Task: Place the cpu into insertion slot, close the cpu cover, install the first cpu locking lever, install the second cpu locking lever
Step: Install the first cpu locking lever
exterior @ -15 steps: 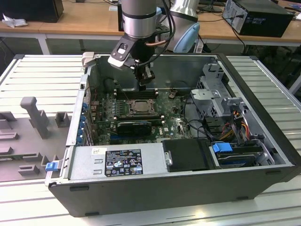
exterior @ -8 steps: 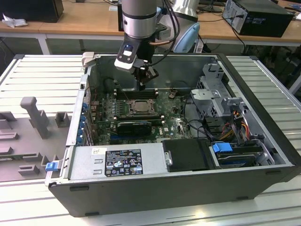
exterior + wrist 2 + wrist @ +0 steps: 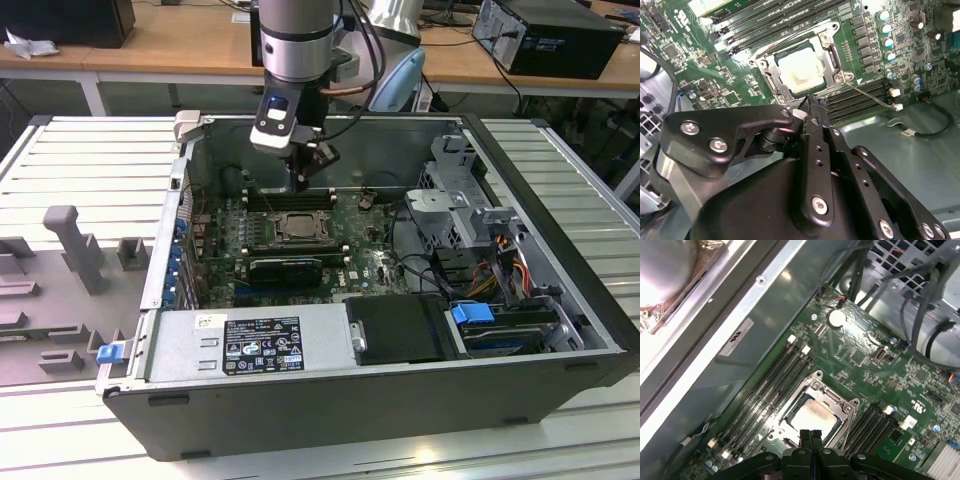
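Exterior view: pincer [image 3: 302,182], slatted table [image 3: 90,160], desks [image 3: 190,42]

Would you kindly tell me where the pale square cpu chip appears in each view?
Exterior view: the small pale square metal-topped cpu sits on the green motherboard, near the exterior view's centre.
Second wrist view: cpu inside the silver frame cover, beyond the tips of the black hand.
First wrist view: cpu just beyond the hand.
Shared landmark: long black memory slots flanking the cpu.
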Robot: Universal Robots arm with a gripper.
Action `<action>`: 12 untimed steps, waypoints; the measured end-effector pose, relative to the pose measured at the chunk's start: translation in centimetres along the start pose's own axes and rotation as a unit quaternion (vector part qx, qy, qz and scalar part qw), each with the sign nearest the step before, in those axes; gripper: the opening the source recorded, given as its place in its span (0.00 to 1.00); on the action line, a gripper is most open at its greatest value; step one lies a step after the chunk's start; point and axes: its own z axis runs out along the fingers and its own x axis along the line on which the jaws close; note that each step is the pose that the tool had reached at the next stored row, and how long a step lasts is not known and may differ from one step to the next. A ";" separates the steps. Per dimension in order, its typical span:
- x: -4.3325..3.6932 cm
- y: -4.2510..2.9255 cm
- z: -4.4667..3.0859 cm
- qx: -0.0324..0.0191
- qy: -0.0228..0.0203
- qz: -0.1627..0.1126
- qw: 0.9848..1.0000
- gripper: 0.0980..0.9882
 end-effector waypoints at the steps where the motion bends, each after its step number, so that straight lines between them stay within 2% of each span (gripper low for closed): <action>1: 0.00 0.00 0.00 0.000 0.000 -0.006 1.000 0.01; 8: 0.00 0.00 0.00 0.000 0.003 -0.039 0.999 0.01; 12: 0.00 0.00 0.00 0.000 0.004 -0.059 0.998 0.01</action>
